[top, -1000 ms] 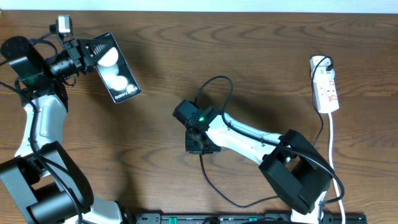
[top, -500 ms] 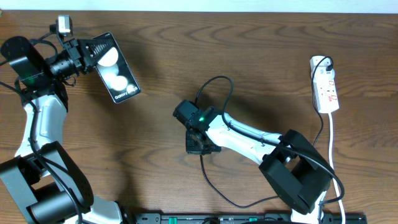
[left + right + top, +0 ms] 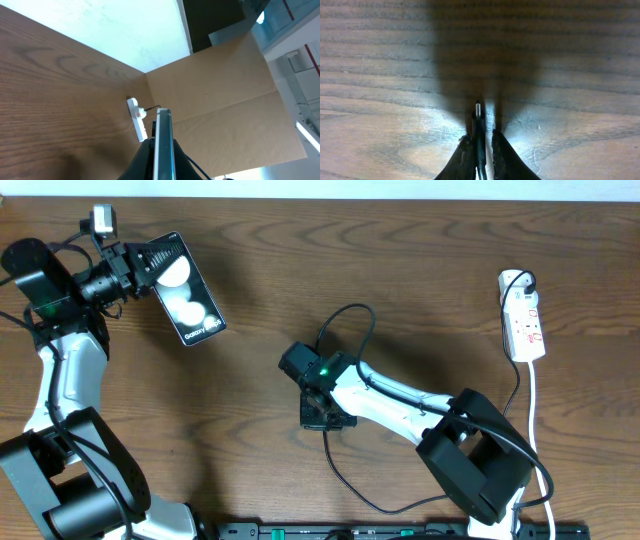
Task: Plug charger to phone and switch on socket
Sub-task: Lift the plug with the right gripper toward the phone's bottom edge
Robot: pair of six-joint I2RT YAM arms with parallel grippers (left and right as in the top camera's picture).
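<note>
Right wrist view looks straight down at the wood surface (image 3: pixel 380 60). The right pincer (image 3: pixel 481 136) is drawn in almost shut on the charger (image 3: pixel 478 122), whose plug end sits between the two fingers with its silver tip poking forward. It is low over the surface, in the arm's own shadow. Only this view shows that tip.

Left wrist view has the left pincer (image 3: pixel 162 155) clamped on the phone (image 3: pixel 163 127), seen edge-on as a thin upright strip lifted off the surface. Far beyond it lies the white socket (image 3: pixel 136 120), near the surface's far edge.

Overhead view gives the layout the wrist cameras lack. The left arm rises along the left edge and bends right, holding the phone tilted at the upper left, glossy face up. The right arm stretches from the lower right toward the middle, wrist turned down, its pincer at the surface's centre. The socket lies at the far right, well apart from both, its thick white cord (image 3: pixel 531 405) running down.
</note>
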